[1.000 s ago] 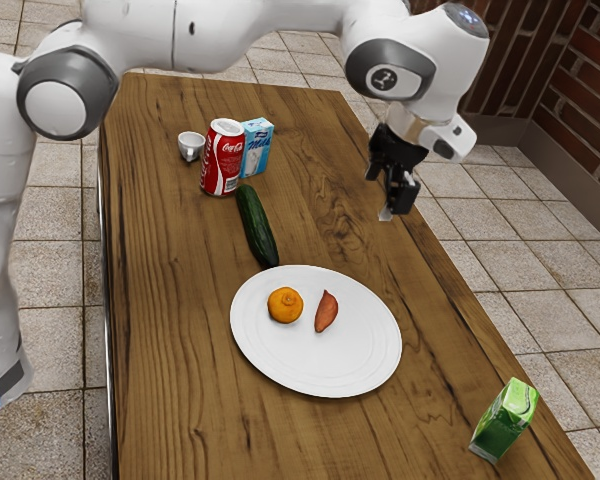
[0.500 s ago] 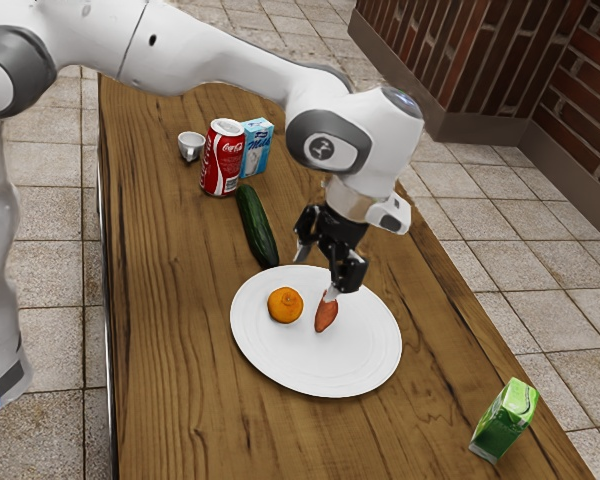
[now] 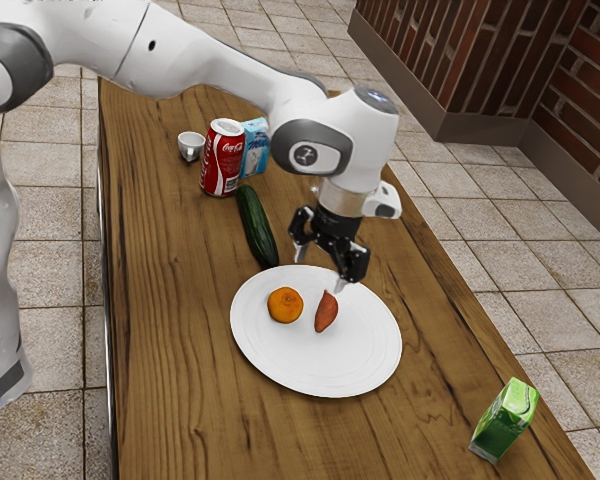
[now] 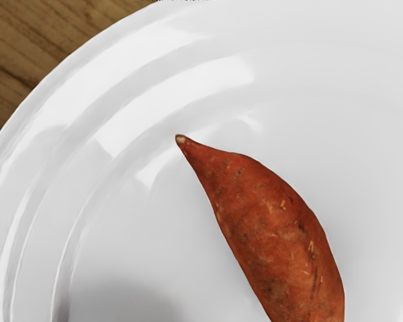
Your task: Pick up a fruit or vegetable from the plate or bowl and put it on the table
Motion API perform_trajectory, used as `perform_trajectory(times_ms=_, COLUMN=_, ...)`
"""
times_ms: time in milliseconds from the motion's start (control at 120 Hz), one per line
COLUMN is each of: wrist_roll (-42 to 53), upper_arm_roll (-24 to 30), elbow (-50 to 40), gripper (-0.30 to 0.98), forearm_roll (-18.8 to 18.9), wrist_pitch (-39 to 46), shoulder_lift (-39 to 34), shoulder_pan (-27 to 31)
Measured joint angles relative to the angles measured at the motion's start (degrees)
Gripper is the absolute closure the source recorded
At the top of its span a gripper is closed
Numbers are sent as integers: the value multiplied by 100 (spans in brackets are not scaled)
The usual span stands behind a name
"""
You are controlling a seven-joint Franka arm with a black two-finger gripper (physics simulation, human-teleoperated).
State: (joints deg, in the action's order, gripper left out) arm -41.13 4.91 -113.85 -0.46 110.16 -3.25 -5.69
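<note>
My gripper (image 3: 318, 274) hangs open over the far part of the white plate (image 3: 350, 372), its two fingertips apart with nothing between them. Below and close to one fingertip lies the reddish sweet potato (image 3: 326, 313) on the plate. An orange fruit (image 3: 285, 305) rests beside it, toward the exterior view's left. In the wrist view the sweet potato (image 4: 275, 235) lies on the plate (image 4: 141, 248), its pointed end fully visible. On the wooden table (image 3: 180, 380), a dark green cucumber (image 3: 257, 228) lies just beyond the plate.
A red cola can (image 3: 222, 158), a blue milk carton (image 3: 255, 148) and a small white cup (image 3: 190, 146) stand at the table's far end. Near the exterior view's lower right corner stands a green carton (image 3: 505, 421).
The arm has swung from near the table's right edge in the exterior view to above the plate, coming lower. Over the last half second it shifted slightly left. The food has stayed put.
</note>
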Motion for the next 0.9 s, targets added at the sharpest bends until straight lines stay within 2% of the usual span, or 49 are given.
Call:
perform_trajectory(times_ms=317, wrist_roll=-458, upper_arm_roll=27, elbow=69, gripper=0, forearm_roll=-272, wrist_pitch=341, shoulder_lift=321, shoulder_pan=-5)
perform_trajectory(times_ms=900, wrist_roll=-909, upper_arm_roll=207, elbow=166, gripper=0, forearm_roll=-239, wrist_pitch=465, shoulder_lift=746, shoulder_pan=-29)
